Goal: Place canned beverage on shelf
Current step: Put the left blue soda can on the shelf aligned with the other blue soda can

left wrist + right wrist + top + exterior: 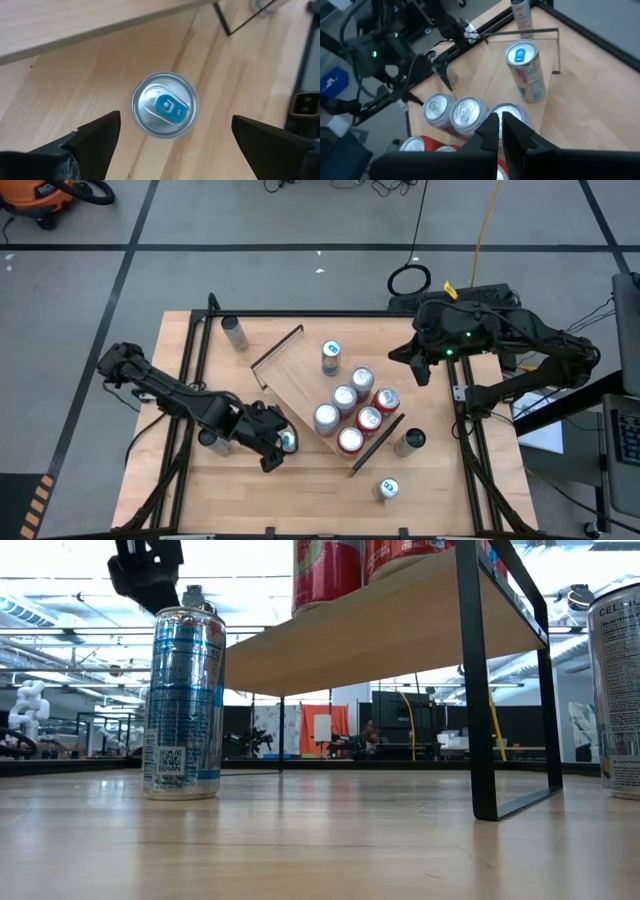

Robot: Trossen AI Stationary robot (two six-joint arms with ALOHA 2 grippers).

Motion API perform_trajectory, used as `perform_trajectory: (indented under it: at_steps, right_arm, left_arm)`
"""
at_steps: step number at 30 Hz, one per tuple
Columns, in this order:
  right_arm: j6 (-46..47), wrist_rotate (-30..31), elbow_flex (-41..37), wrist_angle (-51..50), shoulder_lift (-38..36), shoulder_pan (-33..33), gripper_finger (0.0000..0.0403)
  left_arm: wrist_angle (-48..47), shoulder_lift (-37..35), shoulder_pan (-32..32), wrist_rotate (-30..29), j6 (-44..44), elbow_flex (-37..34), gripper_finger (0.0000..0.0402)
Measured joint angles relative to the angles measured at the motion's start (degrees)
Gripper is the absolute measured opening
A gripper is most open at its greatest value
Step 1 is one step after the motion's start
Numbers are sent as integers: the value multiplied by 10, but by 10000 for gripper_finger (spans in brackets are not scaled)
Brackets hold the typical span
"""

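A silver-and-blue can [165, 104] with a blue tab stands upright on its base on the tabletop, just off the shelf's near-left corner [288, 440] [183, 700]. My left gripper [176, 120] hangs open above it [275, 445] [148, 575], pointing steeply down, one finger on either side of the can's top and clear of it. The shelf [290, 365], a light-wood board on black rails, stands at an angle mid-table and carries several silver and red cans [350, 412]. My right gripper [500, 125] is shut and empty, raised above the shelf's far-right side [420, 368].
Loose cans stand on the tabletop at the far left [235, 332], by the shelf's right end [410, 440] and near the front edge [387, 488]. In the low view the shelf's black leg [480, 690] and another can [620, 690] stand to the right.
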Motion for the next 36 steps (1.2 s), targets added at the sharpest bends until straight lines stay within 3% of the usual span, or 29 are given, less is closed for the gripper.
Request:
perform_trajectory:
  at_steps: [12, 27, 36]
  right_arm:
    - [9, 27, 0, -2, 10, 29, 0]
    - [-3, 26, 0, -14, 12, 29, 0]
    - [-4, 38, 0, -13, 12, 29, 0]
  left_arm:
    - [-4, 39, 13, -28, -13, 0, 387]
    - [18, 69, 17, 1, -10, 0, 383]
    - [19, 69, 17, -5, -12, 0, 305]
